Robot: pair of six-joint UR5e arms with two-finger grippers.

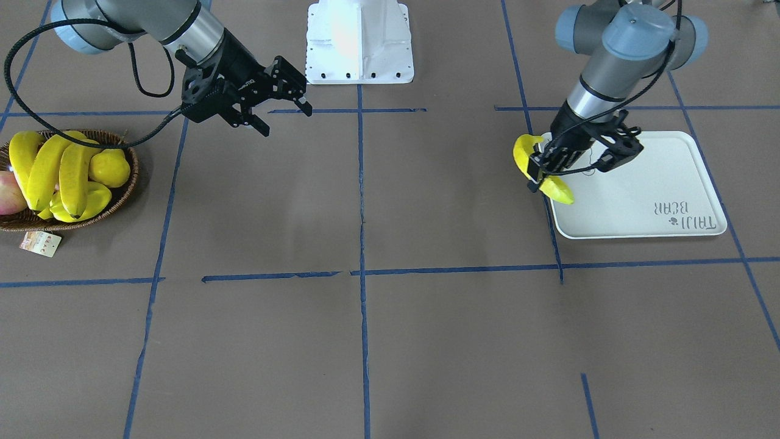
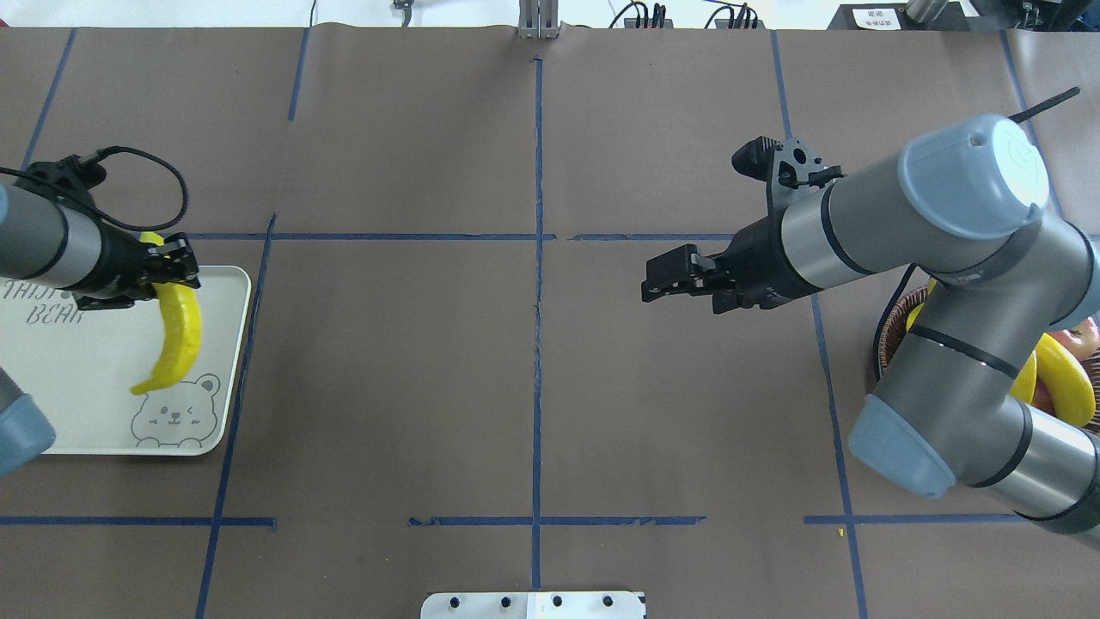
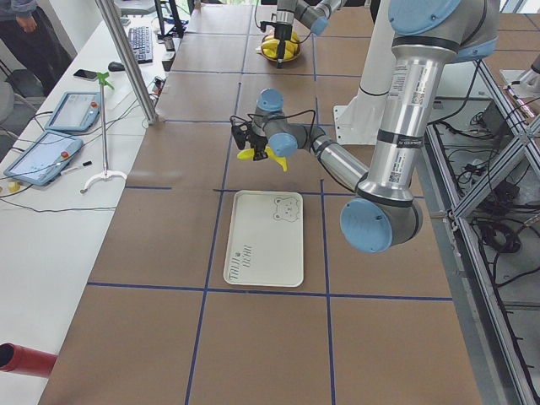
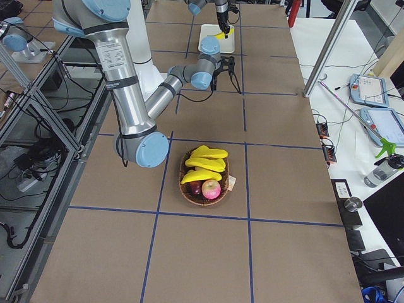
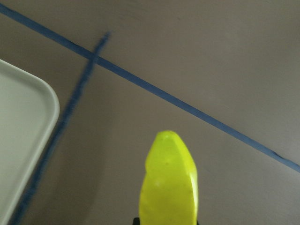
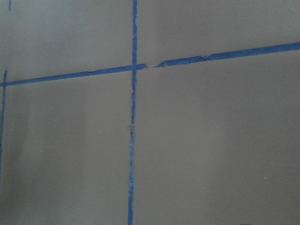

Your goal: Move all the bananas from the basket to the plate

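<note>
My left gripper is shut on a yellow banana and holds it in the air over the edge of the pale plate nearest the table's middle. In the overhead view the banana hangs over the plate near its bear drawing. The left wrist view shows the banana's tip and a corner of the plate. More bananas lie in the wicker basket at the other end of the table. My right gripper is open and empty, above the bare table between the basket and the table's middle.
The basket also holds a round yellow fruit and a red apple; its paper tag lies beside it. The robot's white base stands at mid-table on the robot's side. Blue tape lines cross the brown table.
</note>
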